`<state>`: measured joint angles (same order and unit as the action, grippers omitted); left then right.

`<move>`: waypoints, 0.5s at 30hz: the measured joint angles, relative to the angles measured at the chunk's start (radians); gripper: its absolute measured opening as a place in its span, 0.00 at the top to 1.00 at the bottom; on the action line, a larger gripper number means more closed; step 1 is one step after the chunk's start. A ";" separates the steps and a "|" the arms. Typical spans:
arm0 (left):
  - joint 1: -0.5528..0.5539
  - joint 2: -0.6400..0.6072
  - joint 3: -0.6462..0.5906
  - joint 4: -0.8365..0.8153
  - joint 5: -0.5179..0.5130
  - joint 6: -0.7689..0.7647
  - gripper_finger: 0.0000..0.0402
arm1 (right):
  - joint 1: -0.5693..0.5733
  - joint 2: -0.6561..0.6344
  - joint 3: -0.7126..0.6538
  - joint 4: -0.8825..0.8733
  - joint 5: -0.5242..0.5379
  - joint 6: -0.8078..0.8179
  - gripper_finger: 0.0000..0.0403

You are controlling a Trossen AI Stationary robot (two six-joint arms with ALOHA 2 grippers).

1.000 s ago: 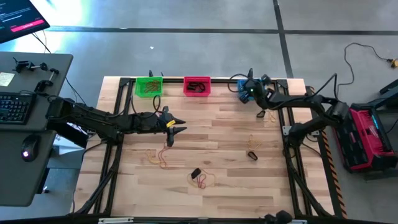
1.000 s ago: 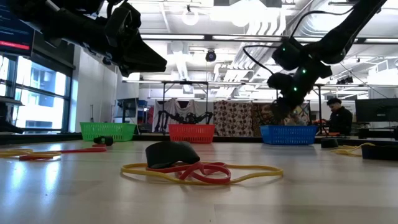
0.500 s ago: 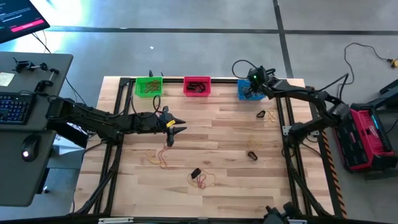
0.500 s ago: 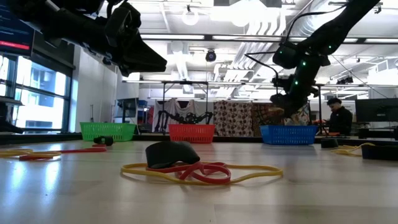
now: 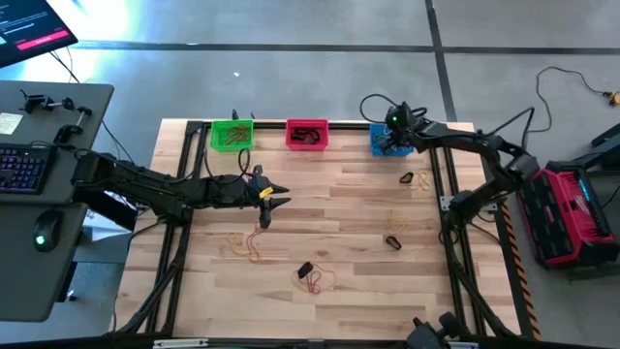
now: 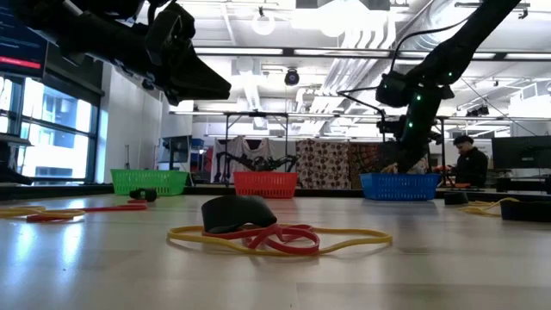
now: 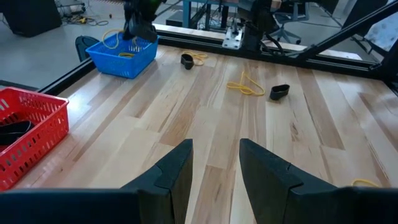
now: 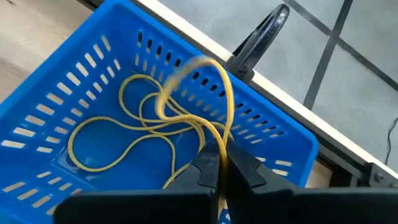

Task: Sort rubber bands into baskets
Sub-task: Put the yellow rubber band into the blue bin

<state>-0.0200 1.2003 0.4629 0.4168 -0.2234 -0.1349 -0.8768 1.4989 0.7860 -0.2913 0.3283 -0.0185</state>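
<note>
keyboard (image 5: 21, 167), mouse (image 5: 43, 237), red toolbox (image 5: 573, 212)

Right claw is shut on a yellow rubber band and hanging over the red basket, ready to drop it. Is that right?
Not quite: the basket is wrong. The right claw is shut on a yellow rubber band, but it hangs over the blue basket, not the red one. The right wrist view shows the blue walls under the band, and the high view puts that claw at the blue basket.
</note>
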 joint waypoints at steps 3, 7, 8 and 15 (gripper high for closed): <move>0.000 0.000 0.000 0.000 0.000 0.002 0.69 | -0.007 0.002 0.000 0.004 -0.019 -0.008 1.00; 0.000 0.000 0.000 0.000 0.000 0.002 0.69 | -0.035 0.002 0.000 0.004 -0.082 -0.008 1.00; 0.000 0.000 0.000 0.000 0.000 0.002 0.69 | -0.039 0.002 0.000 0.004 -0.087 -0.008 1.00; 0.000 0.000 0.000 0.006 0.000 0.008 0.69 | -0.047 0.030 0.000 0.011 -0.123 -0.005 1.00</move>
<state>-0.0204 1.2003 0.4629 0.4232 -0.2237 -0.1273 -0.9234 1.5290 0.7864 -0.2800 0.2051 -0.0232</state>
